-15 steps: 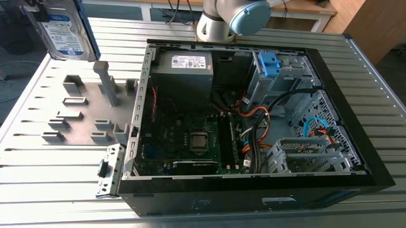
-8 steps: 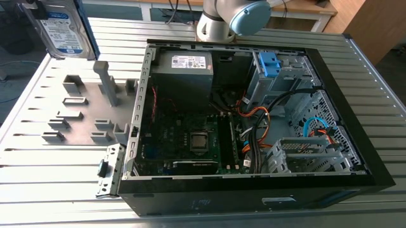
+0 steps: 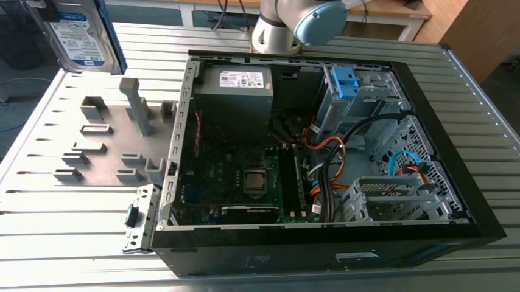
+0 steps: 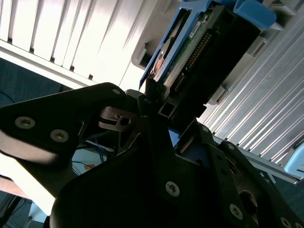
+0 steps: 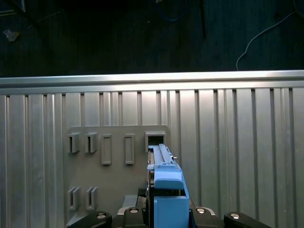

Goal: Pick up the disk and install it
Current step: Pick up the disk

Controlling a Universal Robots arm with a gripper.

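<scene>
The gripper (image 4: 159, 111) was clamped on the disk (image 4: 199, 45) (blue frame, seen edge-on), holding it lifted over the grey fixture plate (image 5: 118, 180). The open computer case (image 3: 325, 246) sat just beside that plate.

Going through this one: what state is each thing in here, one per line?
disk: upright, off the table, held in the gripper.
gripper: shut on the disk.
computer case: lying on its side, open, insides exposed.
grey fixture plate: flat on the table.
</scene>
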